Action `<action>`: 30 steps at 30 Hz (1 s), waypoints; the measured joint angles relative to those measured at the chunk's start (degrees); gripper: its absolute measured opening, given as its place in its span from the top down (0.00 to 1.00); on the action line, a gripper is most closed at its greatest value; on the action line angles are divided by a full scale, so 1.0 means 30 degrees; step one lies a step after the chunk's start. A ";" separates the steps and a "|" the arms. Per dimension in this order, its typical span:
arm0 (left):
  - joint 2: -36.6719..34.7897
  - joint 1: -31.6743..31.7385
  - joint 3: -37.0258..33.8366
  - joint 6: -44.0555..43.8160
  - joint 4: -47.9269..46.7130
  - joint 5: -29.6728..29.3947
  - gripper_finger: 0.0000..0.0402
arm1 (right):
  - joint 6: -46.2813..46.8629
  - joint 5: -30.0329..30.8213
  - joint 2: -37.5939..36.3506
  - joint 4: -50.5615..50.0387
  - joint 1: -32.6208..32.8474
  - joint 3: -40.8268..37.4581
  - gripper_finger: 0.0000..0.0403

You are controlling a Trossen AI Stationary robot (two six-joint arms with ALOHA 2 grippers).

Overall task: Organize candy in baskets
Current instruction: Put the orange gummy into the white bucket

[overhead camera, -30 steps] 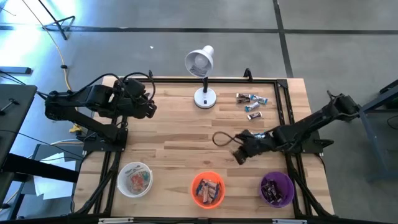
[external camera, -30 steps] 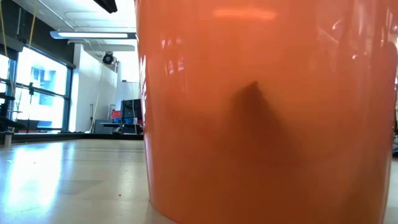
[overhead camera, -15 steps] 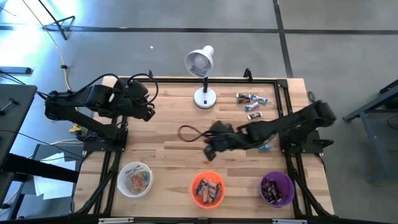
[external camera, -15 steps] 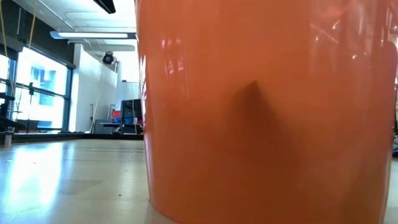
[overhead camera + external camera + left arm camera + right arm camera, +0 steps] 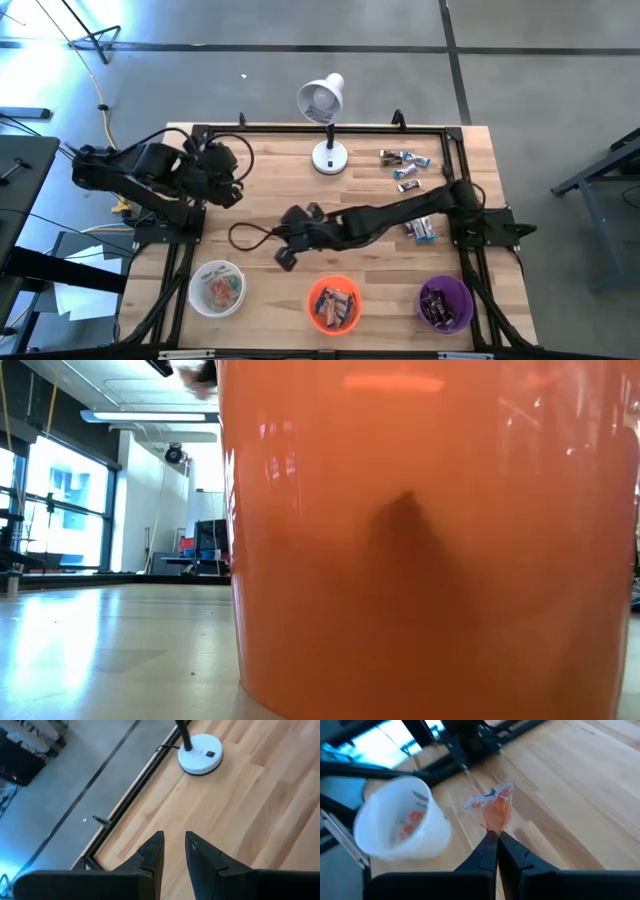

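One candy [image 5: 492, 810] is pinched in the right gripper [image 5: 495, 840], its fingers clamped tight on the wrapper's lower end, the orange sweet and crinkled twist standing just past the tips. It looks feather-light, soft and slippery, so a grip on the twisted end seems safest; squeezing the middle could crush it. Ahead of the gripper and a little aside sits the white basket [image 5: 427, 837], orange pieces inside. The left gripper [image 5: 174, 851] waits off to the side, fingers slightly apart and holding nothing.
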 joint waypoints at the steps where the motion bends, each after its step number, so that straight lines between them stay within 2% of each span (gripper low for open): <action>1: 0.0000 -0.0146 0.0000 0.0127 0.0000 -0.0007 0.84 | -0.0042 0.0000 0.0420 0.0430 -0.0007 0.0419 1.00; 5: -0.0012 -0.0531 0.0000 0.0610 -0.0007 -0.0029 0.84 | -0.0218 -0.0385 0.2025 0.2403 -0.0087 0.1729 1.00; 17: -0.0044 -0.1106 0.0000 0.0618 0.0000 -0.0109 0.84 | 0.1509 -0.4239 0.5835 0.6700 -0.0158 0.4662 1.00; 30: -0.0036 -0.1099 0.0000 0.0618 0.0062 -0.0127 0.84 | 0.1698 -0.5773 0.6308 0.8023 -0.0159 0.4966 1.00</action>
